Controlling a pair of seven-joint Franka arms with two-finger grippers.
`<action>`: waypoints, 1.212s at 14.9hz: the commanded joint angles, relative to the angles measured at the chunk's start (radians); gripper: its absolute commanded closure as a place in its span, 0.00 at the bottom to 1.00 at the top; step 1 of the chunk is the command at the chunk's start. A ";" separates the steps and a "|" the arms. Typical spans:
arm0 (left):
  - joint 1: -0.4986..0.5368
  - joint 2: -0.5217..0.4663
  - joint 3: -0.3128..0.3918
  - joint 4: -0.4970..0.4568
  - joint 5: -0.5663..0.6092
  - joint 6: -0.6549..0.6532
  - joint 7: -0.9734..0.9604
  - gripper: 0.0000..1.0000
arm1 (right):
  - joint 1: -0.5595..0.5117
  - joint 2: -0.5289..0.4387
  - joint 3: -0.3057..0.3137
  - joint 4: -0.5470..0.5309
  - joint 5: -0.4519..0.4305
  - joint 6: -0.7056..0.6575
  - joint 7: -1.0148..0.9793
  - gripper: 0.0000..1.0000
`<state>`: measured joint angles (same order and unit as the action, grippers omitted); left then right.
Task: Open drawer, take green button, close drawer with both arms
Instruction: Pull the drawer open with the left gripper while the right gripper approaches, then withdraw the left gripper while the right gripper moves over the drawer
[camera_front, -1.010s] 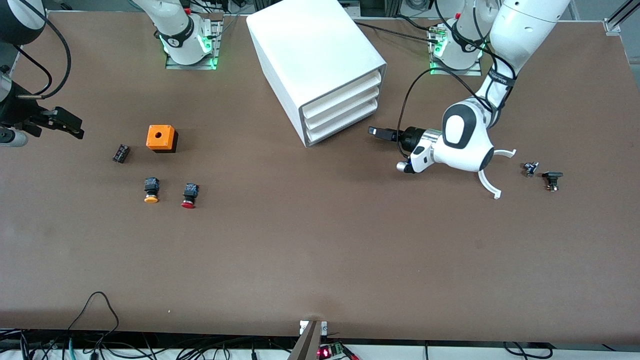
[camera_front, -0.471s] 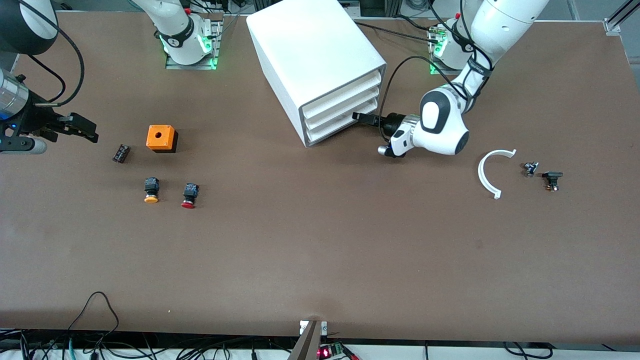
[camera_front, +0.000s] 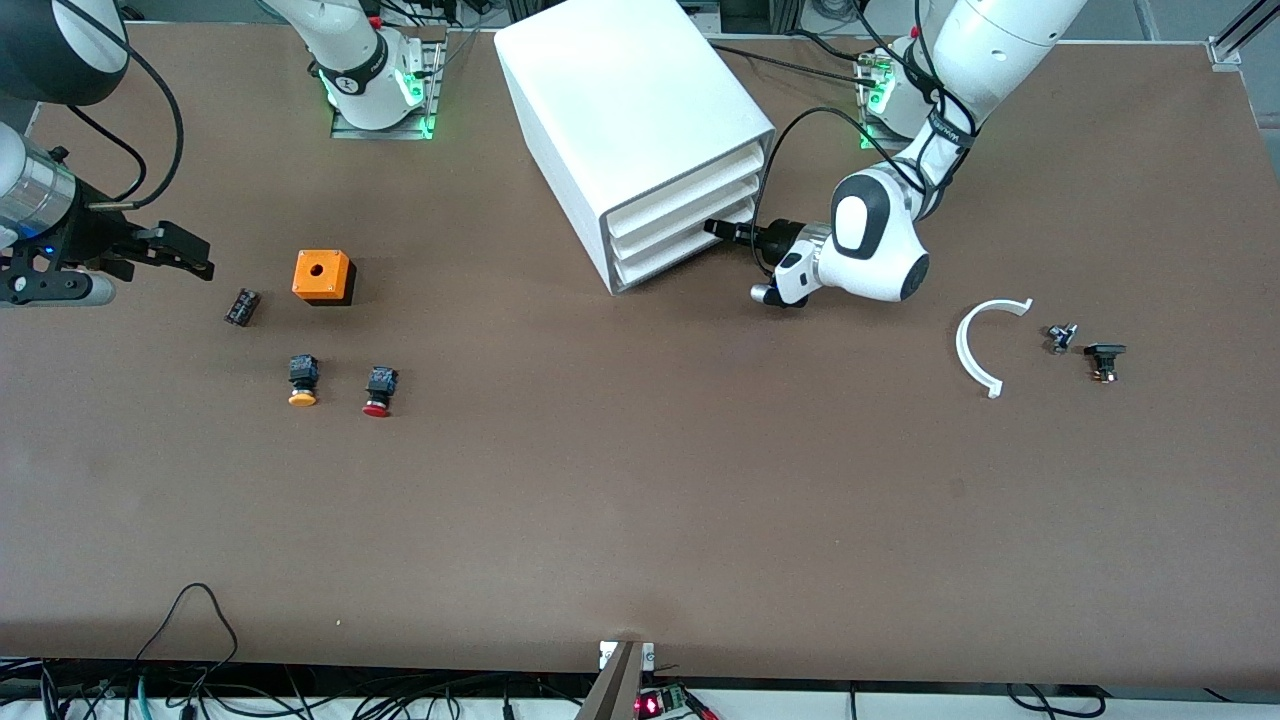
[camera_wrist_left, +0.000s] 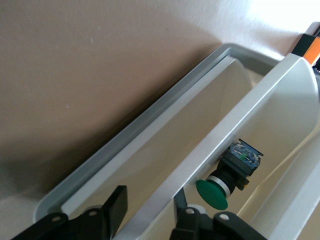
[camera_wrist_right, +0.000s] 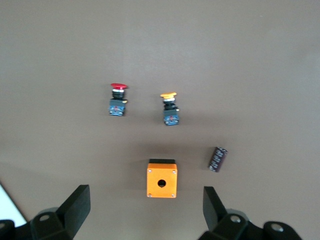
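The white cabinet stands at the table's robot end, and its lowest drawer looks pushed in. My left gripper is at that drawer's front. In the left wrist view the left gripper has one jaw on each side of the drawer's front lip, closed in on it. The green-capped button lies inside the drawer, just past the lip. It is hidden in the front view. My right gripper hangs open and empty over the table at the right arm's end, near the orange box.
An orange box, a black cylinder, an orange-capped button and a red-capped button lie toward the right arm's end. A white plastic arc and two small dark parts lie toward the left arm's end.
My left gripper moved from beside the cabinet to the lowest drawer's front, and its jaws narrowed onto the lip. My right gripper drifted toward the orange box.
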<state>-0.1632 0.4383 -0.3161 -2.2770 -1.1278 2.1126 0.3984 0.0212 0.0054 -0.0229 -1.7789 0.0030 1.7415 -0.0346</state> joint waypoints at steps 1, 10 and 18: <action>0.004 -0.019 0.078 -0.003 0.061 0.078 0.020 1.00 | 0.060 0.013 0.000 0.050 0.031 -0.023 0.013 0.00; 0.054 -0.070 0.184 0.103 0.157 0.081 0.022 0.00 | 0.268 0.269 0.012 0.340 0.109 -0.010 -0.028 0.00; 0.171 -0.228 0.206 0.129 0.180 0.136 0.014 0.00 | 0.534 0.409 0.061 0.489 0.120 0.070 -0.165 0.00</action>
<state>-0.0217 0.2991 -0.1100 -2.1344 -0.9800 2.2449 0.4371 0.5199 0.3675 0.0319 -1.3591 0.1025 1.8042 -0.1190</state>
